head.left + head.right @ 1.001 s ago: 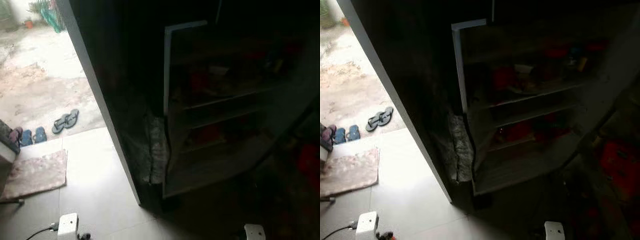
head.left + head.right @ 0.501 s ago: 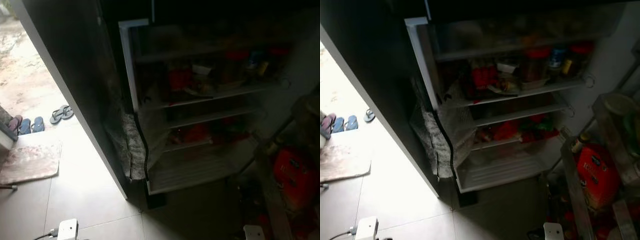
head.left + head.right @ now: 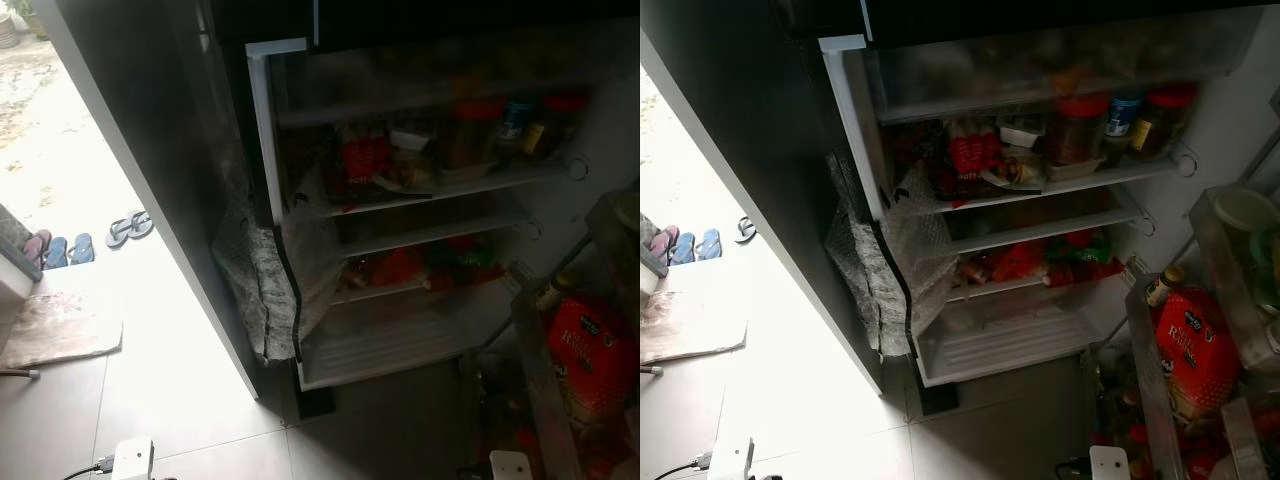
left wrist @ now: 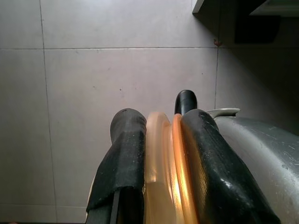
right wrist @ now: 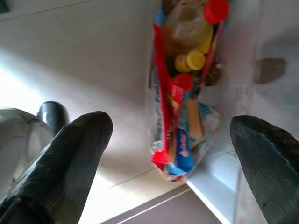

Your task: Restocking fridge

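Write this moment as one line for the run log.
fridge: open | left gripper: shut on orange lid | right gripper: open

Counts: 1 open fridge (image 3: 855, 130), 4 shelves (image 3: 1040, 232) visible inside. Top stocked shelf: 3 jars (image 3: 1080, 128) in a row, two red-lidded, one blue-lidded. 1 red pack (image 3: 975, 152) beside them. Fridge door: 1 red bag (image 3: 1190, 350), 1 small bottle (image 3: 1160, 287). Doorway floor: 6 sandals (image 3: 128, 226), i.e. 3 pairs, plus 1 mat (image 3: 62, 328). 2 white boxes on the tiles (image 3: 132, 459). Right wrist view: 1 clear bag of groceries (image 5: 184, 116) with 3 caps, two red, one yellow.
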Tool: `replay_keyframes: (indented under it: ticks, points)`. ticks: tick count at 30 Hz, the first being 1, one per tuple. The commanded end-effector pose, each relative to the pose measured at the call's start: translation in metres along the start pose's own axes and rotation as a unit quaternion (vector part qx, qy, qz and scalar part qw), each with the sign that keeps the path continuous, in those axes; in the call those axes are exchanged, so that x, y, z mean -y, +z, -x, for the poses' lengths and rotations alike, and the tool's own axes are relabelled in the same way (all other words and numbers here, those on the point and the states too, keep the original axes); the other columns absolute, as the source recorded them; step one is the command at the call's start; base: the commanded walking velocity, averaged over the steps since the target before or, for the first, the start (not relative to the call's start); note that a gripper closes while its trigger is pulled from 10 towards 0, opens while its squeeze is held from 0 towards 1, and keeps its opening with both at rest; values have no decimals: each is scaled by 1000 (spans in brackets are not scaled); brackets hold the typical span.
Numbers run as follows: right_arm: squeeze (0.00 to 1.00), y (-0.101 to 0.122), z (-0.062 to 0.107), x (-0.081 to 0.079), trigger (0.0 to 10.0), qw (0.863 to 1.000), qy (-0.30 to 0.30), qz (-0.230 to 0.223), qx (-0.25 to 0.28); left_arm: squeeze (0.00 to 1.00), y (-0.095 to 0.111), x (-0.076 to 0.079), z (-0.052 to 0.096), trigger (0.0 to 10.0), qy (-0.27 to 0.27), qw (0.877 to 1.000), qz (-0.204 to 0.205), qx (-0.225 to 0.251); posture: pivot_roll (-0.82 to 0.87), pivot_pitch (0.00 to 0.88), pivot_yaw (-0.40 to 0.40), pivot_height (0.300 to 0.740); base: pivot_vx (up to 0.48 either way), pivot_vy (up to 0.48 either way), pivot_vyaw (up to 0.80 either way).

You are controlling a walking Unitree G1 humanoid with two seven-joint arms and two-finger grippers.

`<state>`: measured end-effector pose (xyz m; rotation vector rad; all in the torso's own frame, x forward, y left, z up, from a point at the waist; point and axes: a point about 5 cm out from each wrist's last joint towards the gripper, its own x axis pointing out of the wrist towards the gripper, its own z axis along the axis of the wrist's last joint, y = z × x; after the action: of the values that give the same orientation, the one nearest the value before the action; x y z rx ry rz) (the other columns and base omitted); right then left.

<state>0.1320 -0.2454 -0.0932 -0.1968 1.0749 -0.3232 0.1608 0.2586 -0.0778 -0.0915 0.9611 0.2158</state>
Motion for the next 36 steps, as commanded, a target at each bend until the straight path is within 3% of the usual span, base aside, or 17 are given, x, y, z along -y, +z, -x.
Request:
replay_keyframes:
  ticks: [1, 36]
  points:
    - [0, -7, 1, 2, 10000, 1000, -8, 11, -13, 0, -3, -5, 1, 10000, 6, 1000, -4, -9, -23, 111, 30, 740, 0, 0, 0]
    - [0, -7, 1, 1, 10000, 1000, -24, 11, -16, 0, 2, -6, 1, 10000, 5, 1000, -5, -3, -21, 111, 31, 740, 0, 0, 0]
